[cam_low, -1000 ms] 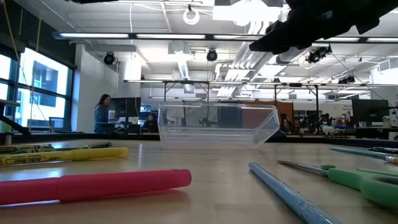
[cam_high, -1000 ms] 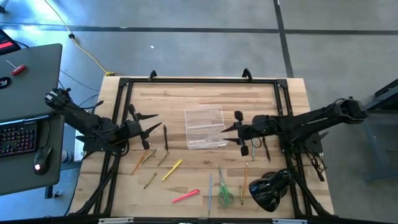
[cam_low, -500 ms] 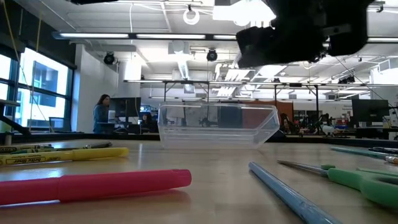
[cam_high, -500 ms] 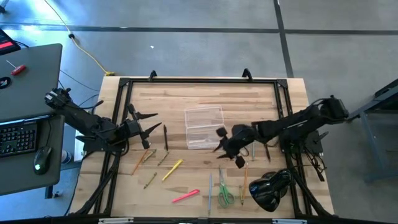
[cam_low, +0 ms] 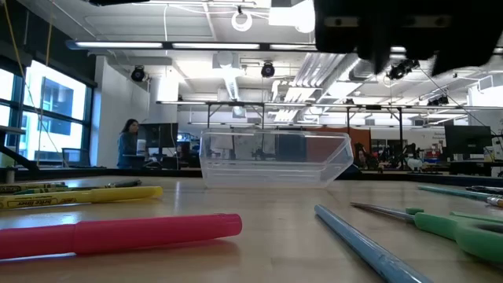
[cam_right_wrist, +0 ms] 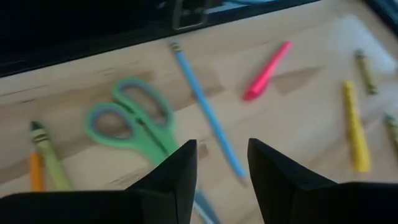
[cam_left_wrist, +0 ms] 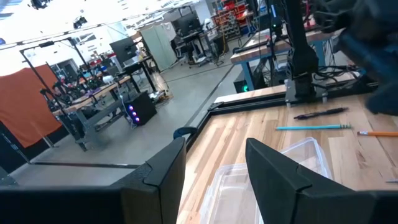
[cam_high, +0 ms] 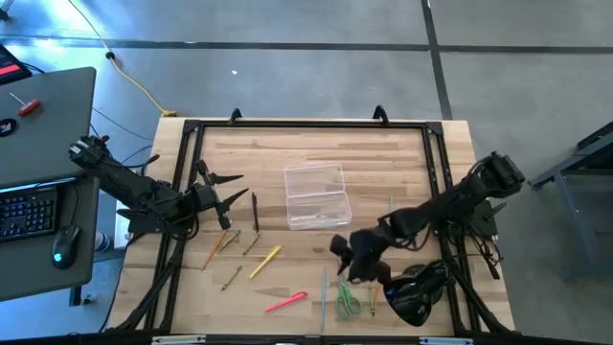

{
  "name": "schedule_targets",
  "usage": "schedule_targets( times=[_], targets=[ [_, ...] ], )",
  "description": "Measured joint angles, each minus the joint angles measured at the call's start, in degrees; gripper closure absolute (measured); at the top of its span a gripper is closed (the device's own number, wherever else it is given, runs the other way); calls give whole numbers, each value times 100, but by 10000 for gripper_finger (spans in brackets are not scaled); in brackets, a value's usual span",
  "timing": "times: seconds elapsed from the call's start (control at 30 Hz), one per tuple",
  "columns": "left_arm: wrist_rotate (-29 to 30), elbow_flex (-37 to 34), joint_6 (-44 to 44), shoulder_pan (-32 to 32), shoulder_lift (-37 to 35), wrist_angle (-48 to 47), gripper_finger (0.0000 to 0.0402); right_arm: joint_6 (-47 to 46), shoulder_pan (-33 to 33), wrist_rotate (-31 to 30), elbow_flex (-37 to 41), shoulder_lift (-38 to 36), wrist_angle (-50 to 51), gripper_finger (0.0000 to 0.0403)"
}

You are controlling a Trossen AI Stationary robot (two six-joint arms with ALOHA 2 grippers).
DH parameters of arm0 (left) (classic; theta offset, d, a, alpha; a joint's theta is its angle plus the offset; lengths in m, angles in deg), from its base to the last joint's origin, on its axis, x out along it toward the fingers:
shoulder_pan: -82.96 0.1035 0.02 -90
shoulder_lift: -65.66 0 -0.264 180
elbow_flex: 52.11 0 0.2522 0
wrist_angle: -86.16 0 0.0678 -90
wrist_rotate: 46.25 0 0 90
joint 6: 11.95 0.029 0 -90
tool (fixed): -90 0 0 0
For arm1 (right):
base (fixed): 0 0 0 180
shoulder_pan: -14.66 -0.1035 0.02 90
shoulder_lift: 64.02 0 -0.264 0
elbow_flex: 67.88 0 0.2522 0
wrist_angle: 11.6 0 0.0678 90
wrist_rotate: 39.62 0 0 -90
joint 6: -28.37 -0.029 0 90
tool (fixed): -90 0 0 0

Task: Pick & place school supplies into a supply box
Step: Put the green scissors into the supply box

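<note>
Pens and pencils lie scattered on the desk [cam_high: 402, 153], near side: yellow pen [cam_high: 265, 261], pink marker [cam_high: 285, 303], light blue pencil [cam_high: 324, 292], green scissors [cam_high: 346, 302]. All but the scissors look light, stiff and prone to roll; best pinched mid-shaft. Supply box [cam_high: 316, 195] sits empty at centre. Left gripper [cam_high: 230, 196] waits released at left; right gripper [cam_high: 347, 261] hovers released over the scissors. Smooth wood; workshop beyond.

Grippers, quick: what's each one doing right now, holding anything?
Left gripper: open, empty, waiting left of the box.
Right gripper: open, empty, above the scissors and blue pencil.
</note>
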Motion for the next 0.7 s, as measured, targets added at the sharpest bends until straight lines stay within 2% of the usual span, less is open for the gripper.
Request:
schedule_targets(
  times=[0.47, 0.7],
  targets=[
    [0, 0, -719, 0, 1, -388, 206, 1618, -735, -428, 4, 794, 58, 279],
    [28, 0, -1070, 0, 1, -421, 206, 2346, -935, -119, 4, 792, 411, 279]
  ],
)
